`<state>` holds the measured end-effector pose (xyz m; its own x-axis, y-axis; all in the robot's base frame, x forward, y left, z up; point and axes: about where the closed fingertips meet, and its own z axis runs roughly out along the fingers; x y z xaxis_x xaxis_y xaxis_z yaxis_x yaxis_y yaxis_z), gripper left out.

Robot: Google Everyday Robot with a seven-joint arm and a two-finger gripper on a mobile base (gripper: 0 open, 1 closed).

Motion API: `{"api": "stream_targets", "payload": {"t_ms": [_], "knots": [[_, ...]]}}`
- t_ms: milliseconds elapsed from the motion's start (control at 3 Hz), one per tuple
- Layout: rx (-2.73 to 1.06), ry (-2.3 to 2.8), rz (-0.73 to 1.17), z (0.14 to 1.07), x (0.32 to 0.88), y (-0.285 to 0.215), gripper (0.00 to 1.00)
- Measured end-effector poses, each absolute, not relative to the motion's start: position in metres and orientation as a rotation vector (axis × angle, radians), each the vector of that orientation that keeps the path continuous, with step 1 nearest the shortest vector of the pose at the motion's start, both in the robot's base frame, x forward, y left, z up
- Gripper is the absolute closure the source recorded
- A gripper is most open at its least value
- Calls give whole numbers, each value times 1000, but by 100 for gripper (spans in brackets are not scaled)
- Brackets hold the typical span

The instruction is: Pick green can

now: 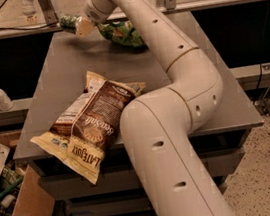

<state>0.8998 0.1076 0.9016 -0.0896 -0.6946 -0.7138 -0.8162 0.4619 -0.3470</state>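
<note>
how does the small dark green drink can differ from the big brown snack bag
The small dark green cylindrical drink can is far smaller than the crinkled brown snack bag. The can is by the far edge of the grey table, right at the gripper; the bag lies at the near edge, overhanging it. The can is a rigid cylinder; the bag is flat and creased. Both are towards the table's left side.
</note>
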Motion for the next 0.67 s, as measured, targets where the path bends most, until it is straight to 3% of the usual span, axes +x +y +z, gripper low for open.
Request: {"api": "stream_targets", "payload": {"t_ms": [667], "knots": [[-1294,1786,263,943,849,75,100]]}}
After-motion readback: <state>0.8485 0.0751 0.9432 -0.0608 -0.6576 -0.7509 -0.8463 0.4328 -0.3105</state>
